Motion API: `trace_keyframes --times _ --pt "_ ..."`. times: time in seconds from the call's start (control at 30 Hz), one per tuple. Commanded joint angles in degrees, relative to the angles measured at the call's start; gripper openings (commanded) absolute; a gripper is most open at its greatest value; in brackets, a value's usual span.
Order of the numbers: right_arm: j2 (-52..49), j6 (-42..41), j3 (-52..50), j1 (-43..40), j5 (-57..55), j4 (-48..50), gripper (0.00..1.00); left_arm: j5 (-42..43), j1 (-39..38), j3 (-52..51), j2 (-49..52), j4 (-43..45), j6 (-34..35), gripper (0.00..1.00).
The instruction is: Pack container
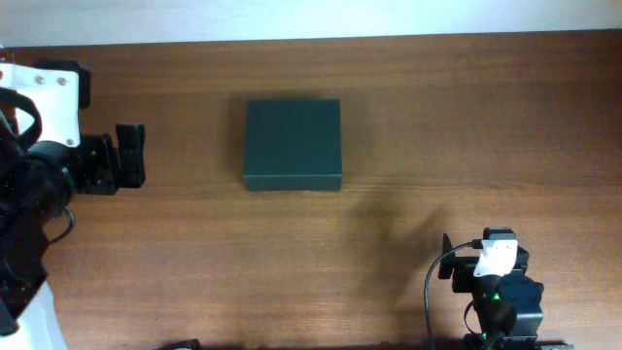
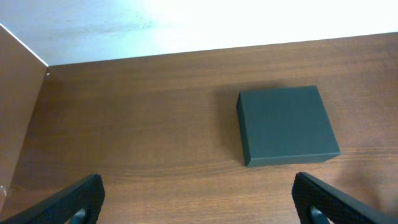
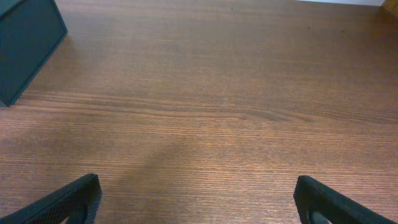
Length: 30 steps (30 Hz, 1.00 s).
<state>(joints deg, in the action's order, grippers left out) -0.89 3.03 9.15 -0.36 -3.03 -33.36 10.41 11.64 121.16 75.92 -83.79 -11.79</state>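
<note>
Container: a dark green-black, matte rectangular box (image 1: 293, 144) lies flat on the brown wood-grain table (image 1: 466, 117), a little left of centre and toward the far edge. Its top looks shut, though I can't make out a lid seam from any view.
Left gripper (image 2: 199, 208): its jaws are spread wide with nothing between them. From its wrist camera I see the box ahead and to the right, well apart from the dark fingertips (image 2: 78, 199).
Right gripper (image 3: 199, 208): its jaws are also spread wide and hold nothing, with only bare wood between them. The box corner sits far off at the upper left of its view.
Arms: the left sits at the table's left edge and the right at the near right corner, both well clear of the box.
</note>
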Motion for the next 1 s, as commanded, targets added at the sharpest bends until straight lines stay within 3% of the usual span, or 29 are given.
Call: trace_keyframes --times 0.0,0.37,0.5,0.73,0.97 --pt "0.7 -0.3 -0.5 -0.5 -1.1 0.2 0.99 -0.2 0.0 -0.2 0.1 0.1 -0.5 0.99" --pt "0.7 -0.2 -0.5 -0.5 -1.1 0.2 0.99 -0.5 -0.2 -2.8 -2.9 1.4 -0.7 0.99" --pt "0.7 -0.2 -0.5 -0.5 -1.1 0.2 0.99 -2.8 -3.0 -17.0 -12.2 18.7 -1.0 0.99" --pt "0.7 -0.3 -0.5 -0.5 -1.1 0.2 0.99 -2.8 -9.3 -55.2 -33.2 57.5 -1.0 0.99" --pt "0.7 -0.3 -0.5 -0.5 -1.1 0.2 0.99 -2.8 -11.8 -89.1 -52.4 80.5 -1.0 0.99"
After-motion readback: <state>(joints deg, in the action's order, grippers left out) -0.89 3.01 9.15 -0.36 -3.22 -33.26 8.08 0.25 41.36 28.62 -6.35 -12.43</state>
